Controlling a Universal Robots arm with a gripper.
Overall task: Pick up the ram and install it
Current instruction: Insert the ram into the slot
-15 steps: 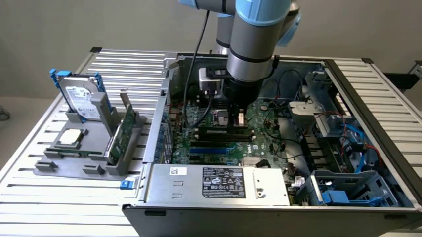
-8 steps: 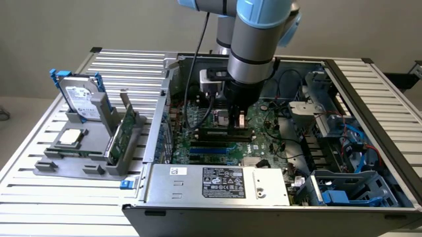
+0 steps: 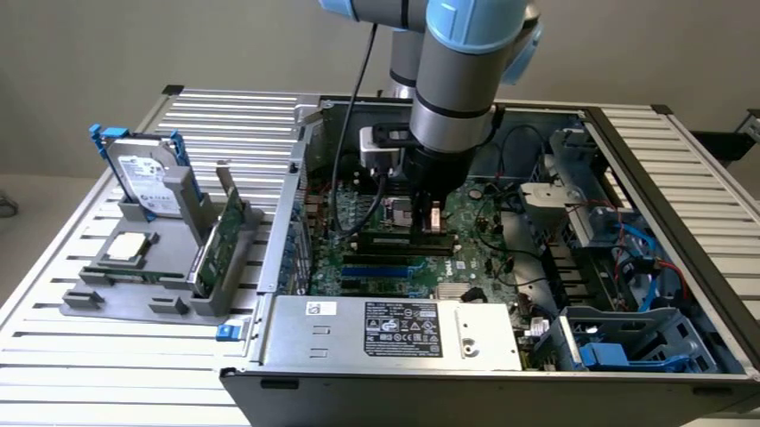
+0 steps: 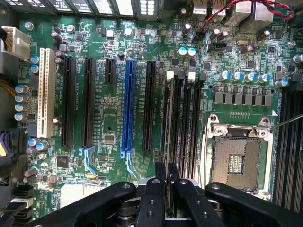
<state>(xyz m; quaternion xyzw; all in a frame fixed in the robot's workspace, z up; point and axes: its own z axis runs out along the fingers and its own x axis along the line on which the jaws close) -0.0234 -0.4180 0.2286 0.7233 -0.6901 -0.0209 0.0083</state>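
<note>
Install step: pincer (image 4: 167, 166) clamped on what looks like the ram (image 4: 168, 196), edge-on above the slots (image 4: 176, 118); seating calls for square alignment, even pressure

Ram (image 4: 168, 196) edge-on, largely hidden between jaws

From where I stand, a plain wall (image 3: 178, 44) runs behind everything, matte and greyish beige. In front of it stands the bench (image 3: 95, 356), its top made of long silvery metal slats with dark grooves between them. Past the bench's edge on the exterior view's left, a strip of light, smooth floor (image 3: 24, 231) shows. At the exterior view's right edge, a dark boxy shape (image 3: 734, 142) sits just beyond the bench; I cannot tell what it is. The light is soft and even, with a faint sheen on the slats.
</note>
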